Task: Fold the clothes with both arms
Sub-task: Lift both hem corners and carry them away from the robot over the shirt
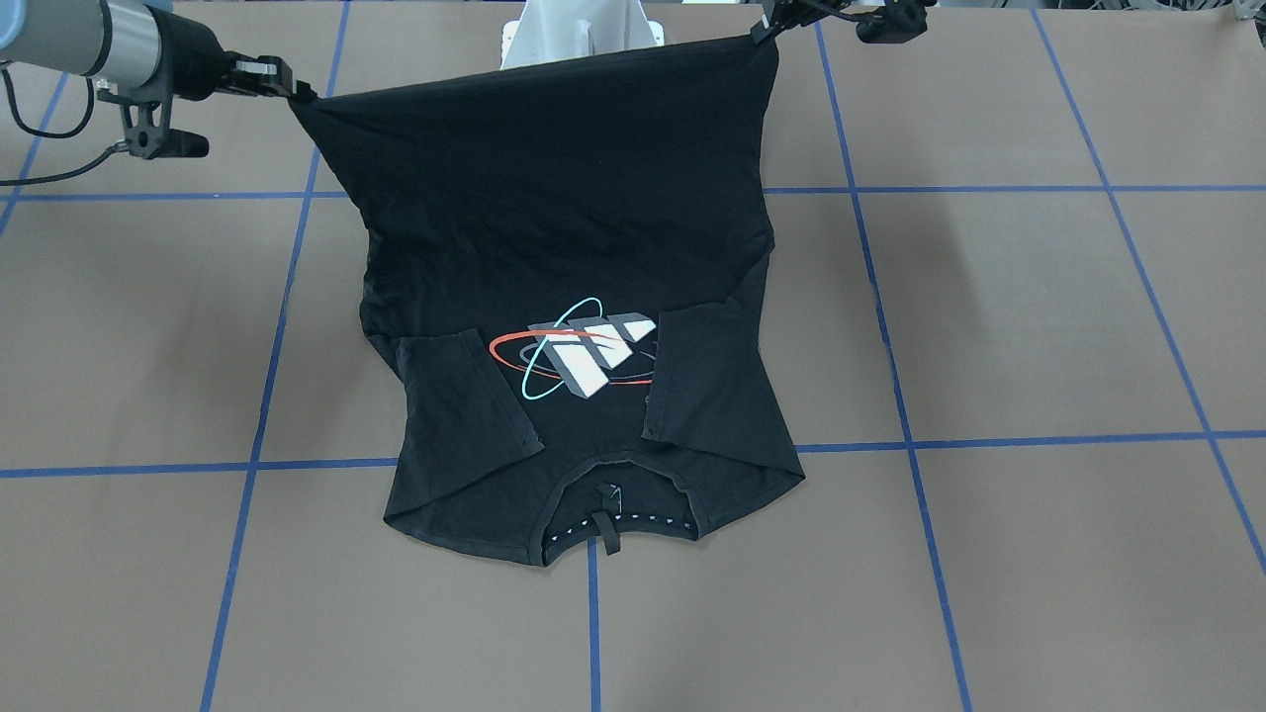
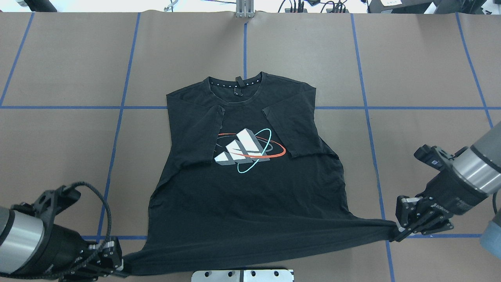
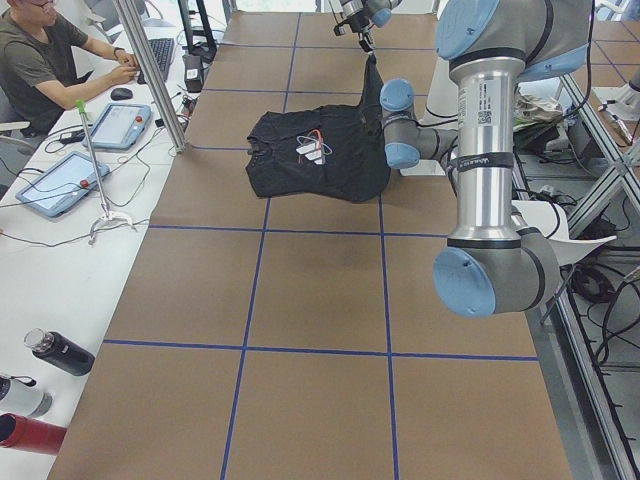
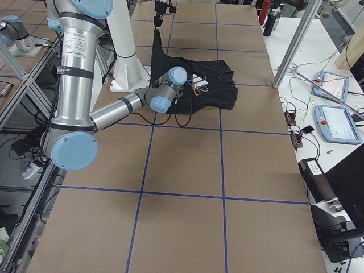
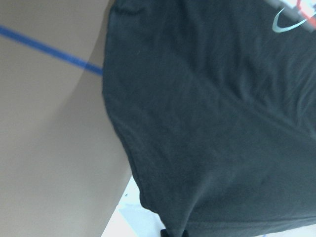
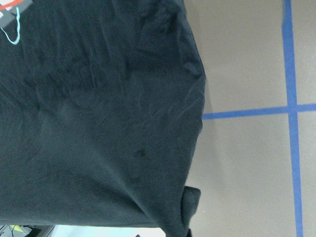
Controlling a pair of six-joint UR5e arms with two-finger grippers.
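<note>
- T-shirt (image 2: 250,188), black and print-side up, lies mid-table with its collar (image 2: 236,84) on the far side from the robot. Both sleeves (image 2: 293,133) are turned in over the chest. The hem is raised off the table (image 2: 58,156) at the robot's edge and pulled into a taut line between the two arms
- Far left in the overhead view, the left gripper (image 2: 121,267) is clenched on the hem's left corner, the cloth bunched to a point between its jaws
- At centre, the grey-white print (image 2: 246,150) with its orange-red and cyan rings shows between the folded sleeves. The collar half rests flat, while the lower half slopes up toward the grippers
- Far right, the right gripper (image 2: 395,234) is likewise pinched shut on the hem's other corner, and the fabric is drawn out in a long stretched tail
- The step in hand looks to be the bottom-to-top fold, carrying the hem over toward the collar
- To do it well, the arms should travel together at equal height and pace, with only enough tension to hold the hem straight
- Too hard a pull could drag the collar half or flip the sleeves open
- The hem should land square along the shoulder line before either grip lets go
</note>
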